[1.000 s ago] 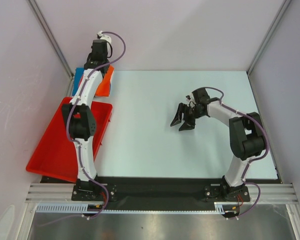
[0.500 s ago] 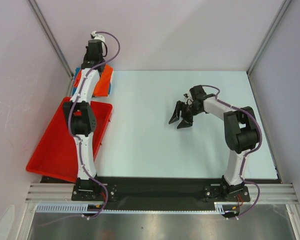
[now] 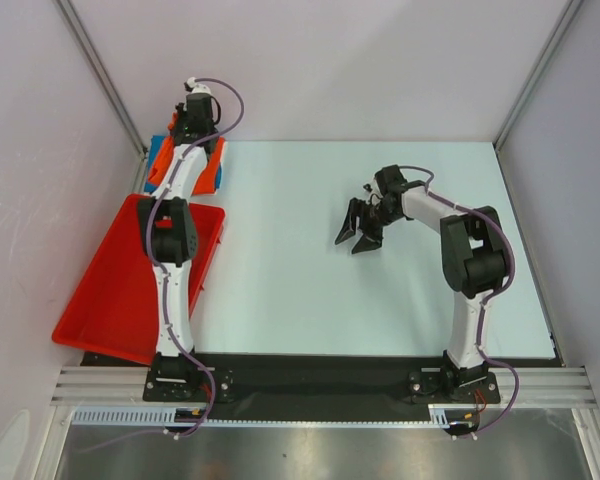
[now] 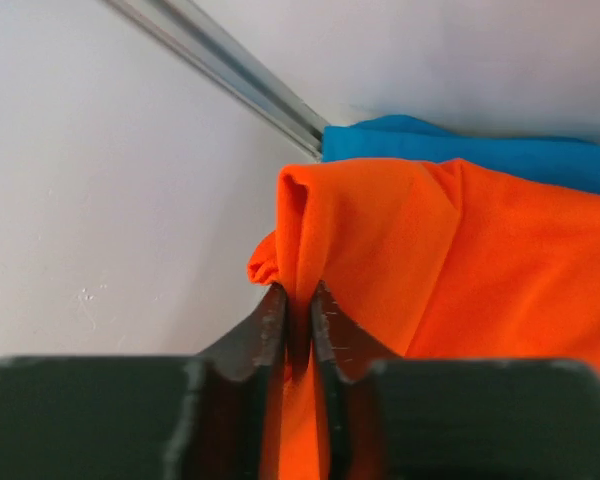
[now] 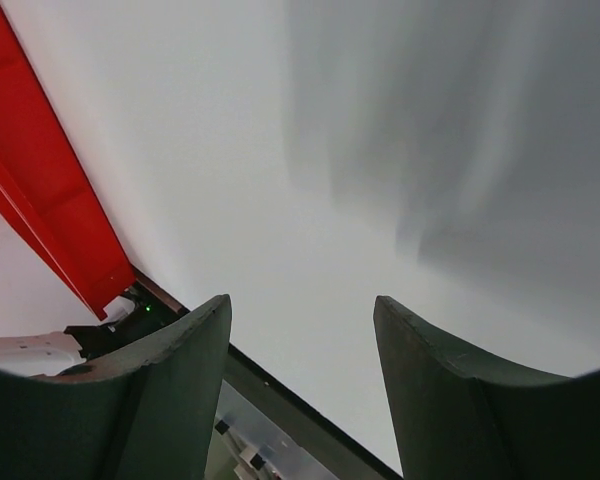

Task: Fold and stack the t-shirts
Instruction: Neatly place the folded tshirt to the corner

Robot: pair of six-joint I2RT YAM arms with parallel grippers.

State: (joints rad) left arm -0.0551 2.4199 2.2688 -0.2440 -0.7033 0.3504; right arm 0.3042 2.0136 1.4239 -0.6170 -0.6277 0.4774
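Left gripper [image 4: 298,300] position: far left corner of the pale flat table [image 3: 300,300], jaws nearly closed, pinching a fold of the crumpled orange fabric t-shirt [image 4: 430,260]. That shirt lies on a blue fabric t-shirt [image 4: 480,150] beside the wall. Right gripper [image 3: 355,240] position: mid-table, jaws spread wide, holding nothing. Red plastic tray [image 3: 100,290] location: left table edge.

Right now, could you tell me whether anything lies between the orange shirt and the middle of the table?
Nothing visible does. The left gripper pinches the shirt at the far-left corner; only the open right gripper hangs over the table.
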